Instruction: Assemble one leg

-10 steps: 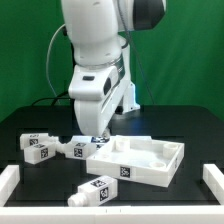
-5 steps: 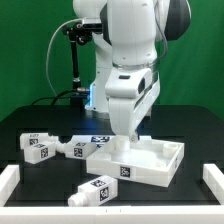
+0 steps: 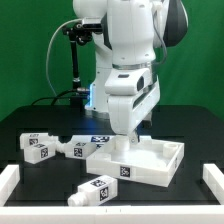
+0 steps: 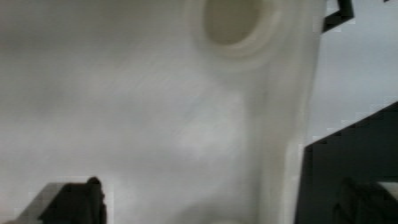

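Note:
Several white legs with square tags lie on the black table: two at the exterior view's left (image 3: pixel 36 147) (image 3: pixel 76 150), one just left of the tray (image 3: pixel 100 141), and one at the front (image 3: pixel 96 189). The large white tray-like part (image 3: pixel 160 166) lies to the right of centre. My gripper (image 3: pixel 127 140) hangs low over the tray's far-left corner, holding nothing. In the wrist view the tray's white surface with a round hole (image 4: pixel 233 20) fills the picture. My gripper (image 4: pixel 222 200) is open there, and its dark fingertips (image 4: pixel 71 200) stand wide apart across the tray's edge.
White rails stand at the table's front corners, at the exterior view's left (image 3: pixel 8 180) and right (image 3: pixel 212 178). A black stand with cables (image 3: pixel 75 60) rises behind the arm.
The arm has swung from above the legs toward the exterior view's right, over the tray's left corner. In the last half second it sank slightly. No part has moved.

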### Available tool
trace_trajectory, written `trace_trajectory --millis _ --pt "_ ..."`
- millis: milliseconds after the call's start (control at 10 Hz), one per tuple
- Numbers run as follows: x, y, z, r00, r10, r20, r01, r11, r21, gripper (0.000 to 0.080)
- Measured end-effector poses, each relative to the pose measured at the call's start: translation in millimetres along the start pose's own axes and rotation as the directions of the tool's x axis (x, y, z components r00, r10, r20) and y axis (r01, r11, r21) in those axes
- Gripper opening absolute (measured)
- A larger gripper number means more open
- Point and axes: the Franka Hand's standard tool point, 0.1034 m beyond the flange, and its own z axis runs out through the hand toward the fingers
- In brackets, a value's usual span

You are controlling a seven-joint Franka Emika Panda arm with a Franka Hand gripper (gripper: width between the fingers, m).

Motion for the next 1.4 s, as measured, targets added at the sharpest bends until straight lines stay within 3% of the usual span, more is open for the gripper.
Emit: trace_trajectory --millis 200,500,800,1000,1100,1200,1300,1400 --pt "5.7 3.2 8.6 0.999 -0.002 -0.033 0.0 0.999 -0.042 0.0649" --pt "17.7 -7.5 24.7 0.999 0.008 -0.052 -0.011 0.999 -0.048 0.0649" --pt "15.7 -6.6 24.7 0.999 0.013 -0.052 -0.015 0.999 -0.046 0.0649" --pt "15.6 -6.6 24.7 0.999 0.013 -0.052 -0.015 0.999 -0.046 0.0394" --pt "15.6 -6.6 24.7 0.999 0.013 -0.052 -0.015 0.999 -0.046 0.0212" --pt "15.6 -6.6 24.7 0.999 0.013 -0.052 -0.015 0.999 -0.046 0.0212" --pt "15.8 -6.5 24.6 0.999 0.013 -0.052 -0.015 0.999 -0.047 0.0074" --pt "17.6 -6.6 23.2 0.998 0.006 -0.057 -0.009 0.998 -0.06 0.0074"
